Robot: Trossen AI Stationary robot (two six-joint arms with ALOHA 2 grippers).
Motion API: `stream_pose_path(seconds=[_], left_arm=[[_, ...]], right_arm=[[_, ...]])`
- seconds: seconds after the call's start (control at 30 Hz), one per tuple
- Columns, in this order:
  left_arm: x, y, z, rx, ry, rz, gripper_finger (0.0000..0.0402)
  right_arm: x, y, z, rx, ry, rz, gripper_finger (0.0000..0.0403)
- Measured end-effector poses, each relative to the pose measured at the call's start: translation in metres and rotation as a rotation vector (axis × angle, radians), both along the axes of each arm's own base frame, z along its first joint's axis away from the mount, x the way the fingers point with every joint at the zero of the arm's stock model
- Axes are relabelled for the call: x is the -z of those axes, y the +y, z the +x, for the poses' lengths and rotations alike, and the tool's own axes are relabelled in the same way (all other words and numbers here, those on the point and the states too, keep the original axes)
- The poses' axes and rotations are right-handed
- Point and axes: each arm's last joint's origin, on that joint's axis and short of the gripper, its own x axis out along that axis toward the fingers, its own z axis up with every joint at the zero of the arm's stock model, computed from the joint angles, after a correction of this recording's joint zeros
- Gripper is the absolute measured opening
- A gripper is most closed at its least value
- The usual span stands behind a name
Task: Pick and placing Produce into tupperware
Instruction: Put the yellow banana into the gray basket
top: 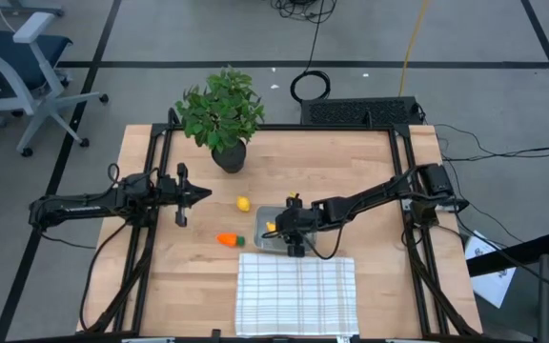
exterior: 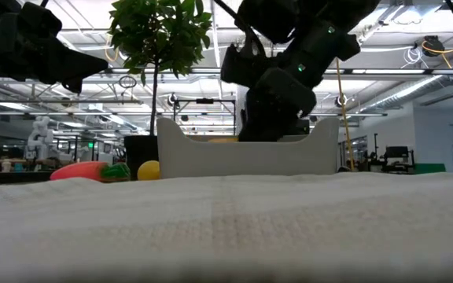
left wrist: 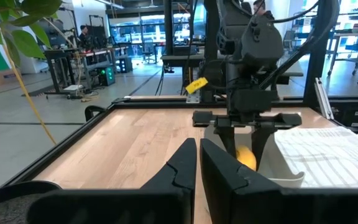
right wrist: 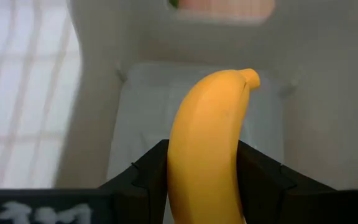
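The wooden desk (top: 351, 171) carries everything, and seen from above a white checked cloth (top: 296, 292) lies at its 6 o'clock edge, while a potted plant (top: 222, 116) stands toward 11 o'clock. The right arm reaches in from 3 o'clock to the middle of the desk, and the right end effector (top: 284, 229) is lowered over the tupperware (top: 267, 240), which sits just beyond the far edge of the cloth. This end effector is grasping the banana (right wrist: 213, 146): in the right wrist view the two dark fingers (right wrist: 143, 177) press on both sides of the yellow fruit, and the grey container lies right under it. The left arm waits at 9 o'clock, and the left end effector (top: 194, 193) hangs above the desk with its fingers clenched together, holding nothing. The carrot (top: 229, 239) lies on the wood just beside the tupperware on its 9 o'clock side. The lemon (top: 243, 203) rests near it, toward 12 o'clock from the carrot, between the plant pot and the container.
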Motion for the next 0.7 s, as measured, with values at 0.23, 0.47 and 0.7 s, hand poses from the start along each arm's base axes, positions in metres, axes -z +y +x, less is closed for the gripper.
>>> stream_pose_path(seconds=[0.23,0.47,0.7], left_arm=[[0.001,0.0,0.0,0.0,0.006,-0.001,0.0026],[0.001,0.0,0.0,0.0,0.01,-0.001,0.0026],[0.001,0.0,0.0,-0.001,0.015,-0.002,0.0026]], right_arm=[[0.01,0.0,0.004,-0.005,0.005,-0.009,0.0141],[0.012,0.001,0.005,-0.018,-0.003,-0.011,0.0141],[0.012,0.005,0.005,-0.054,-0.004,-0.028,0.0141]])
